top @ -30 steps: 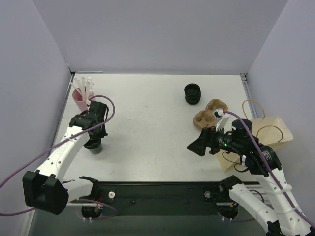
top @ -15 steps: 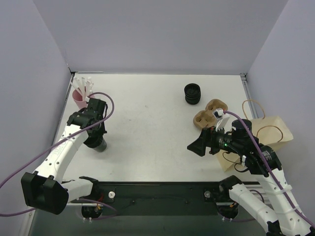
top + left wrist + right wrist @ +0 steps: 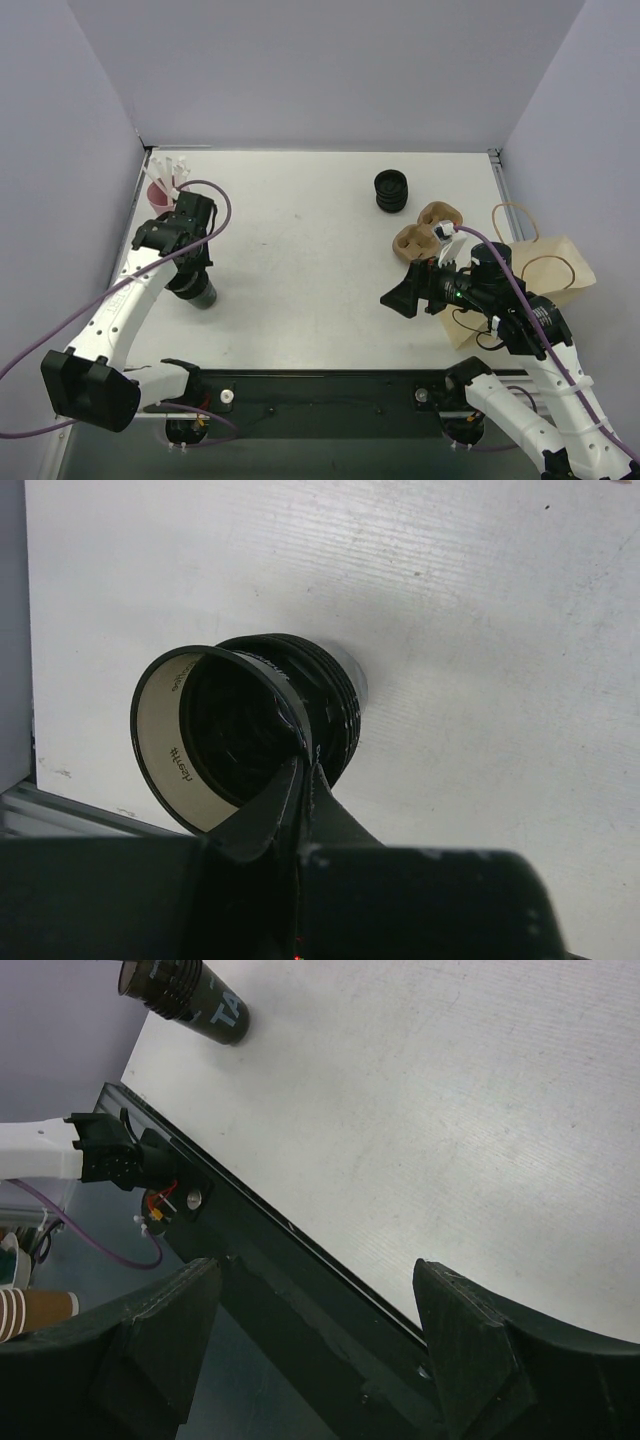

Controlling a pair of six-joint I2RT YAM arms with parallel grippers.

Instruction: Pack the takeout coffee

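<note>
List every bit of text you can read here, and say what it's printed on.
"TA": white letters on the takeout coffee's black side, rest turned away.
Print on the white band inside its rim, left wrist view: too small and skewed to read.
No other text shows.

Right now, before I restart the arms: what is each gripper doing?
Left gripper: closed, pinching the rim of the takeout coffee.
Right gripper: open, holding nothing.
</note>
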